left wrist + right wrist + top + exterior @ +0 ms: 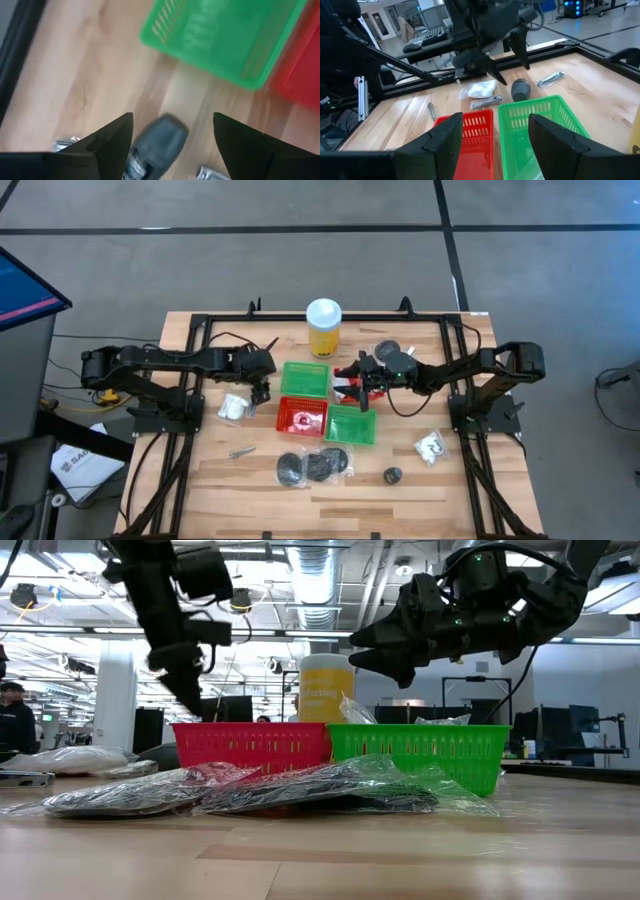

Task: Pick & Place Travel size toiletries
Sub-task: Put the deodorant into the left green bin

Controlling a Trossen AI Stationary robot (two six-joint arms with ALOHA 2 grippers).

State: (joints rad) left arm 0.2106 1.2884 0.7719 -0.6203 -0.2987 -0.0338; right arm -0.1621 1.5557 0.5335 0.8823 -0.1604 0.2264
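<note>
Two claws are up over the worktop (200, 480), and neither one is carrying anything. The left claw (172, 145) hangs just above a dark grey roll-on bottle (152, 150) lying on its side on the bare wood, near the corner of a green basket (225, 40). Its fingers (105, 145) stand wide apart, one on each side of the bottle, not touching it. A white crinkly packet (236, 407) lies close by, and a few slim silvery pieces (485, 103) are scattered around it.

The right claw (492, 145) hovers over the cluster of baskets — its fingers spread too — looking down into the red basket (470, 135) and a second green basket (540, 130). From overhead the red basket already seems to hold something pale, though I cannot make out what.

More toiletries wait elsewhere: flat black discs in clear wrap (230, 792) at the front of the worktop, a small dark round piece (393, 475), another white packet (431, 446) by the right arm's base, and a dark piece (387, 349) behind the baskets. The yellow bottle (323, 328) stands at the back.

My guess is the left arm is about to take the grey roll-on. To do that well, it should come straight down with the bottle centred between the fingers, close across the round body rather than along it, and lift clear of the green basket's rim — a round bottle on smooth wood may roll if one finger nudges it first.
</note>
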